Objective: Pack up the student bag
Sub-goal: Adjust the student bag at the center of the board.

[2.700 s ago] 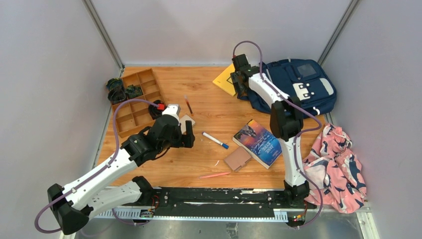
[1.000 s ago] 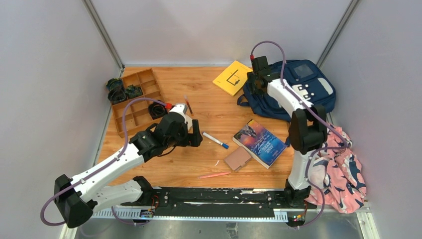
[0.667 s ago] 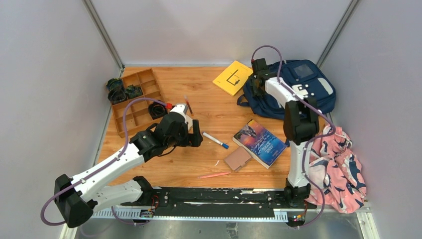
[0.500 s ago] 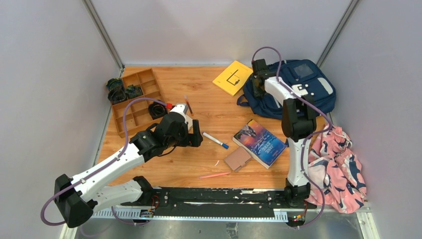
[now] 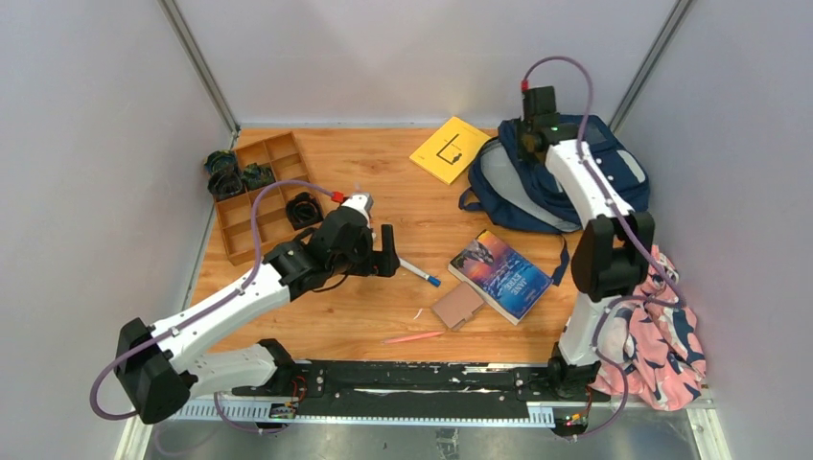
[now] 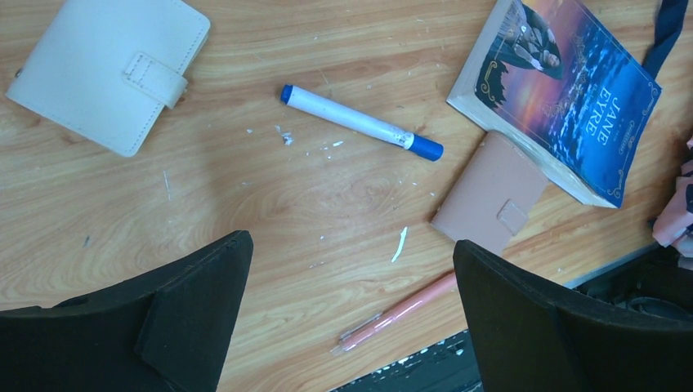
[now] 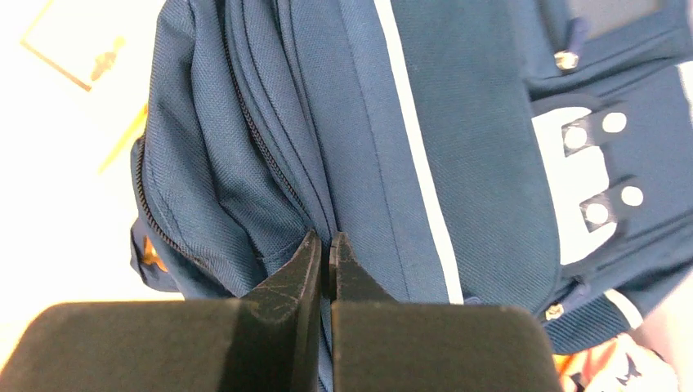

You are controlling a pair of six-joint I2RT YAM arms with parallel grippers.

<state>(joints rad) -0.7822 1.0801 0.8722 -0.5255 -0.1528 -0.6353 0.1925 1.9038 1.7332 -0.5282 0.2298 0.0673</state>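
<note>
Backpack (image 5: 522, 192) sits upper right on the table (image 5: 403, 201), flap raised, grey lining showing. Right gripper (image 7: 321, 245) is pinched tight on its zipper seam, arm stretched far out. Tray (image 5: 247, 230) at upper left holds dark items (image 5: 257, 175). Loose: one book (image 5: 500, 275), one marker (image 5: 414, 270), one pink pen (image 5: 414, 337), one brown wallet (image 5: 457, 305), one cream wallet (image 6: 106, 73), one yellow pad (image 5: 447, 149). Left gripper (image 6: 347, 245) is spread wide, hovering near the marker.

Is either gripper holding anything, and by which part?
The right gripper is pinched shut on the student bag at a fabric fold beside its zipper. The left gripper is open, holding nothing.
</note>
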